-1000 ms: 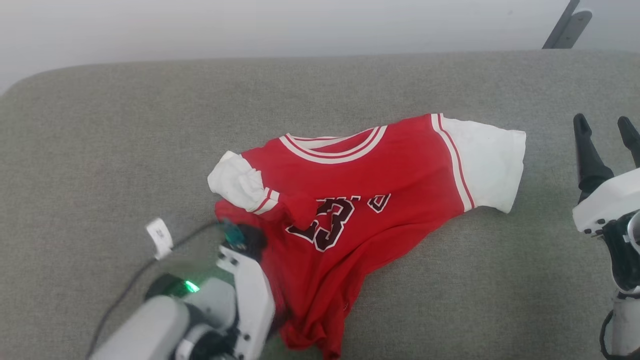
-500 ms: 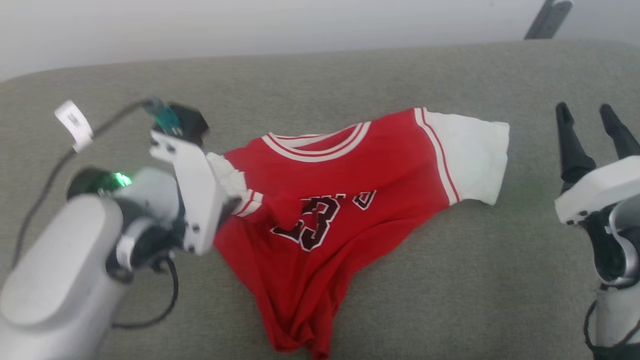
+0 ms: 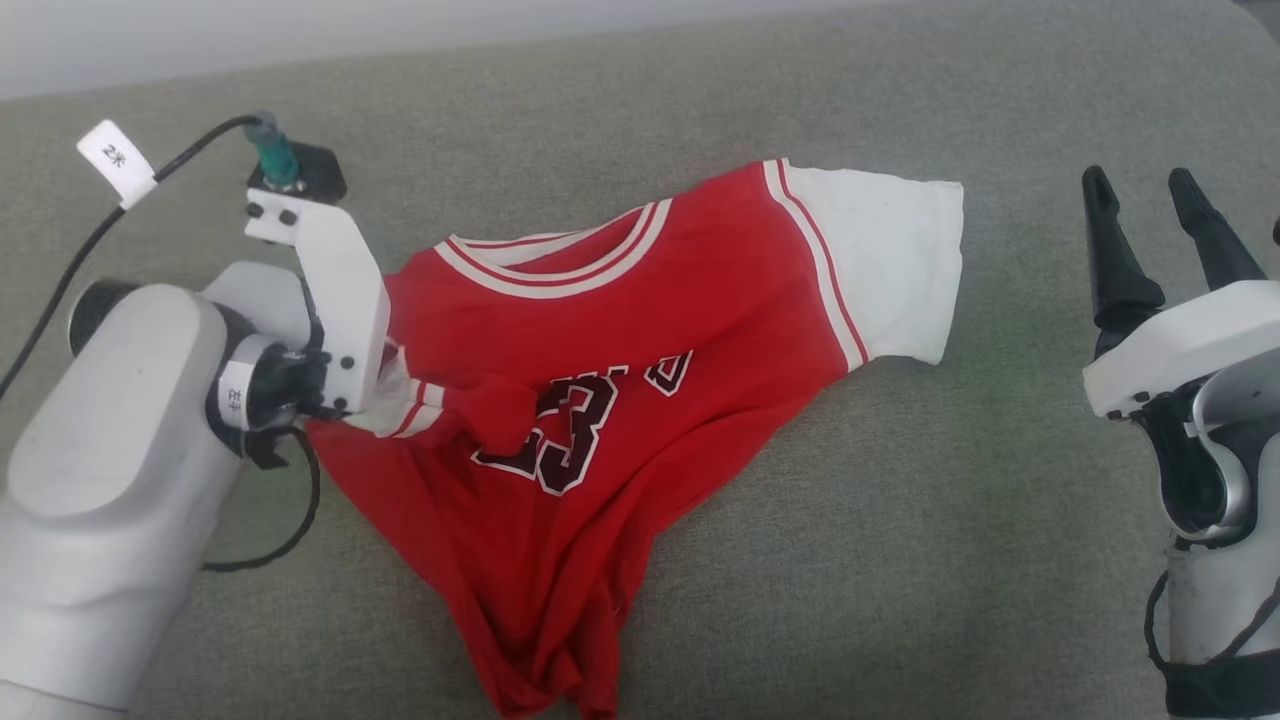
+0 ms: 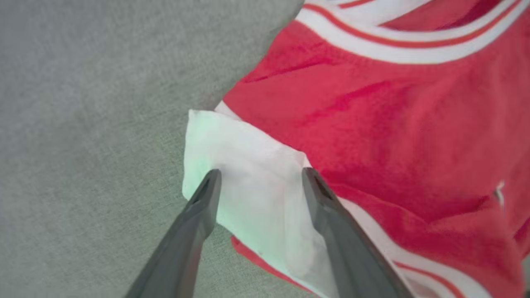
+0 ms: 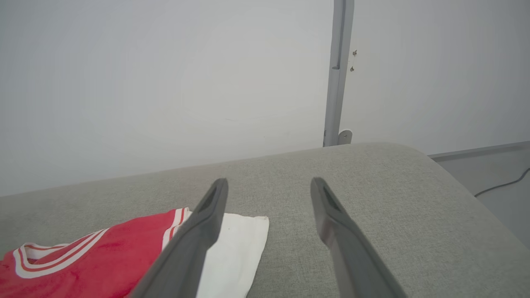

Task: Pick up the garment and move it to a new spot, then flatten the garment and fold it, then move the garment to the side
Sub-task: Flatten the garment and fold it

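Observation:
The garment [image 3: 620, 320] is a red jersey with white sleeves and a dark "23", lying crumpled on the grey cushion [image 3: 900, 560]. Its right sleeve [image 3: 885, 260] is spread flat, while the other sleeve [image 3: 405, 405] is bunched and folded onto the chest. In the left wrist view my left gripper [image 4: 261, 171] is open, its fingers straddling that bunched white sleeve [image 4: 248, 165] from above. In the head view the white left wrist bracket [image 3: 335, 290] hides those fingers. My right gripper [image 3: 1138, 180] stands open over bare cushion to the right of the garment [image 5: 83, 260], holding nothing [image 5: 269, 182].
A black cable [image 3: 60, 290] with a white tag [image 3: 117, 160] runs from the left wrist. A pale wall [image 5: 165, 82] with a grey metal post [image 5: 337, 70] stands behind the cushion. The cushion's rounded right end [image 5: 463, 194] drops to the floor.
The head camera has tilted, shifting the whole picture. My left arm has swung from the garment's lower left side up to the bunched sleeve. The right gripper has held its pose.

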Robot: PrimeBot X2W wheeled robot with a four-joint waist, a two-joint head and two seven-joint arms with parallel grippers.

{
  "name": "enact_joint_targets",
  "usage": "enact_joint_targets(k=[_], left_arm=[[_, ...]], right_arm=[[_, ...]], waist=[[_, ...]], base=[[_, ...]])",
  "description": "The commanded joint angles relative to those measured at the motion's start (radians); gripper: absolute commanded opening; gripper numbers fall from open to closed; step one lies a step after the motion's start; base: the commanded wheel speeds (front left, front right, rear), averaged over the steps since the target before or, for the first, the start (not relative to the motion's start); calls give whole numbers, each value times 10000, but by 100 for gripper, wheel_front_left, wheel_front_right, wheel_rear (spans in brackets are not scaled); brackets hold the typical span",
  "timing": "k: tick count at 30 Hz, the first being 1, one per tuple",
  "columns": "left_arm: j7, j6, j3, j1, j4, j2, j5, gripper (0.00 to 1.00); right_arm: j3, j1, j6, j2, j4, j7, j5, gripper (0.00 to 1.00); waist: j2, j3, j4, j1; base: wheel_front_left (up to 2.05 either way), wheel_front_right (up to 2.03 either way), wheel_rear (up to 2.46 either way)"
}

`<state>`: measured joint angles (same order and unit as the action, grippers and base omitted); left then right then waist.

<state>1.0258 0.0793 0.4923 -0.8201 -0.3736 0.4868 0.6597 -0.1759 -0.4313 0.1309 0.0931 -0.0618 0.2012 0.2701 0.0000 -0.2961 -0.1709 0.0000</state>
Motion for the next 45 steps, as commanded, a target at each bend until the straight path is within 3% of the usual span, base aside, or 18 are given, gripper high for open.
enact_joint_targets(k=[1,6,7,8,9,13,26,33,34,36,37,38,45], left_arm=[[165,56,57,-108,-170,-33,-47,100],[738,178,343,-132,-564,-39,-166,100],[807,257,322,-122,-606,-74,-107,49],[843,224,356,-103,-605,-92,-73,17],[846,164,376,-102,-567,-99,-56,0],[724,132,281,-121,-448,-72,62,0],[-590,591,-936,1026,409,558,732,0],[-1452,413,-1358,1753,195,760,1020,0],[-1533,401,-1389,1749,89,742,1045,18],[-1565,337,-1387,1688,-143,710,1102,35],[-1581,286,-1344,1591,-197,768,1017,50],[-1608,267,-1359,1481,-261,789,989,100],[-1273,231,-1278,912,-503,921,916,100]], right_arm=[[-9,-57,-4,4,-16,-97,35,100],[-54,-125,-4,57,-63,-101,31,100],[-63,-149,-4,55,-65,-110,22,100],[-69,-173,-4,53,-64,-118,15,100],[-75,-192,-4,49,-57,-124,21,100],[-77,-214,-4,71,-38,-101,26,100],[-474,28,-4,197,163,12,-18,100],[-570,-13,-4,149,322,144,2,100],[-555,-33,-4,162,329,154,-7,100],[-548,-60,-4,159,336,187,-21,100],[-539,-68,-4,160,350,203,-30,100],[-535,-73,-4,163,362,192,-36,100],[-447,-59,-4,209,449,286,-17,100]], waist=[[0,-48,-32,0],[0,-114,36,0],[0,-131,61,0],[0,-146,91,0],[0,-165,124,0],[0,-204,260,0],[0,-49,801,0],[0,-79,1029,0],[0,-86,1052,0],[0,-75,1099,0],[0,-65,1122,0],[0,-53,1143,0],[0,20,1207,0]], base=[[0,0,0],[0,0,0],[0,0,0],[0,0,0],[0,0,0],[0,0,0],[0,0,0],[0,0,0],[0,0,0],[0,0,0],[0,0,0],[0,0,0],[0,0,0]])
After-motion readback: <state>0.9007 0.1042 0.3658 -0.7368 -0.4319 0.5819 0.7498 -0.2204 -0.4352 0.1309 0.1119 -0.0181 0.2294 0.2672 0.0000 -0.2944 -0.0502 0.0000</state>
